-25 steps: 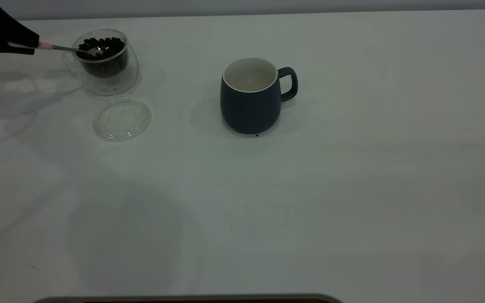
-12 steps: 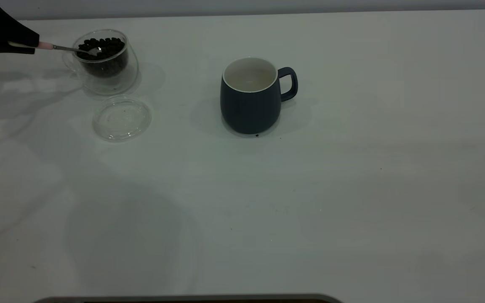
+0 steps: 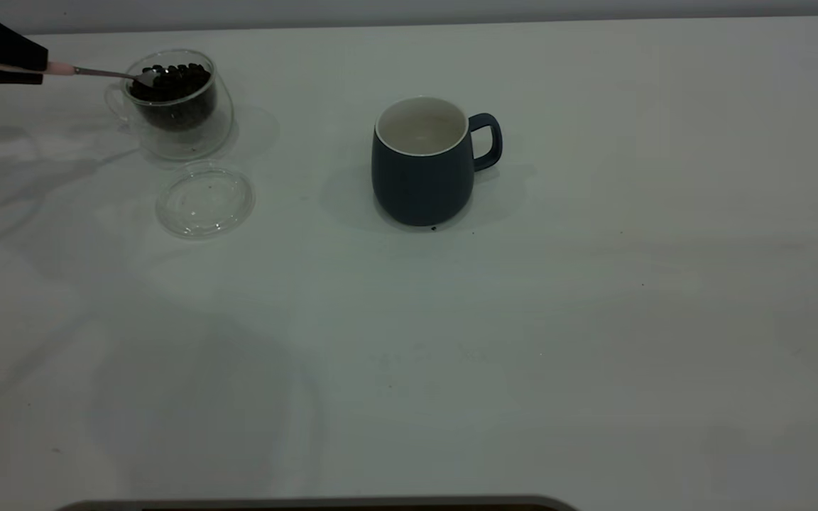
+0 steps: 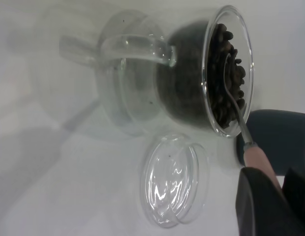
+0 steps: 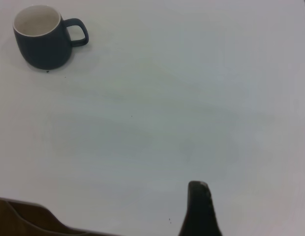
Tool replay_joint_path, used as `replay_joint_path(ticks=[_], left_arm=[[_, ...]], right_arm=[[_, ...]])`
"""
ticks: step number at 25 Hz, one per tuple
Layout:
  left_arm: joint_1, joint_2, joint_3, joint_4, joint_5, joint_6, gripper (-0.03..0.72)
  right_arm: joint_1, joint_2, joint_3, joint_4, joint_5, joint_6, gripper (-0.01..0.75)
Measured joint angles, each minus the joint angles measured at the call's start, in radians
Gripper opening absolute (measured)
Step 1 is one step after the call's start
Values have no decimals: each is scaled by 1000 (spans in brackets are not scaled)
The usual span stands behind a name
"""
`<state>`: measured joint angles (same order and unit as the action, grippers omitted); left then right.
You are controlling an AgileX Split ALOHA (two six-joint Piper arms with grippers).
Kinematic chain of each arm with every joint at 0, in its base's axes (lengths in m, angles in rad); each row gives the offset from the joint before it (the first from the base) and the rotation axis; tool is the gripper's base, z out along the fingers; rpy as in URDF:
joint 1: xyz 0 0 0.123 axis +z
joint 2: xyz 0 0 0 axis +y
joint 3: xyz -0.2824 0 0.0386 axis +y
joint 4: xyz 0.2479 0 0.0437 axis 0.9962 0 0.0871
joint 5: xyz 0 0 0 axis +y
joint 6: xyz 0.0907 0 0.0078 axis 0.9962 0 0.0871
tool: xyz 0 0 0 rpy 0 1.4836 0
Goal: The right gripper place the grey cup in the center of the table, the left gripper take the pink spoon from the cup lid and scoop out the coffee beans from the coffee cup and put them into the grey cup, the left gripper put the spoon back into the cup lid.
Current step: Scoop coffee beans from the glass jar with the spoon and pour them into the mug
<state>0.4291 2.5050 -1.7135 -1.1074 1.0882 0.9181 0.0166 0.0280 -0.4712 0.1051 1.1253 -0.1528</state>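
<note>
At the table's far left my left gripper [image 3: 38, 67] is shut on the pink spoon [image 3: 61, 69] by its handle. The silver bowl rests on the coffee beans [image 3: 176, 77] just inside the near-gripper rim of the clear coffee cup [image 3: 180, 117]. The left wrist view shows the spoon's neck [image 4: 237, 112] lying across the beans [image 4: 226, 73] and the gripper [image 4: 275, 194] clamped on the pink handle. Just in front of the coffee cup lies the cup lid [image 3: 205, 199], with nothing on it. The grey cup [image 3: 423, 167] stands upright mid-table, handle to the right, white inside bare. My right gripper [image 5: 199, 199] hangs well away from it.
The white table [image 3: 593, 319] spreads wide in front of and to the right of the grey cup. A few dark specks lie by the mug's base [image 3: 433, 228]. A dark edge [image 3: 309, 505] runs along the table's near side.
My left gripper has drawn back to the left and risen slightly. The spoon's bowl has slid from the middle of the beans toward the cup's left rim.
</note>
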Motion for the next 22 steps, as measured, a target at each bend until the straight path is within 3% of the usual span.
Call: replay_joint_path(ticks=[22], left_arm=[[24,0,0,-106,71,37,123]], right_arm=[[0,0,0,1,0,0,591]])
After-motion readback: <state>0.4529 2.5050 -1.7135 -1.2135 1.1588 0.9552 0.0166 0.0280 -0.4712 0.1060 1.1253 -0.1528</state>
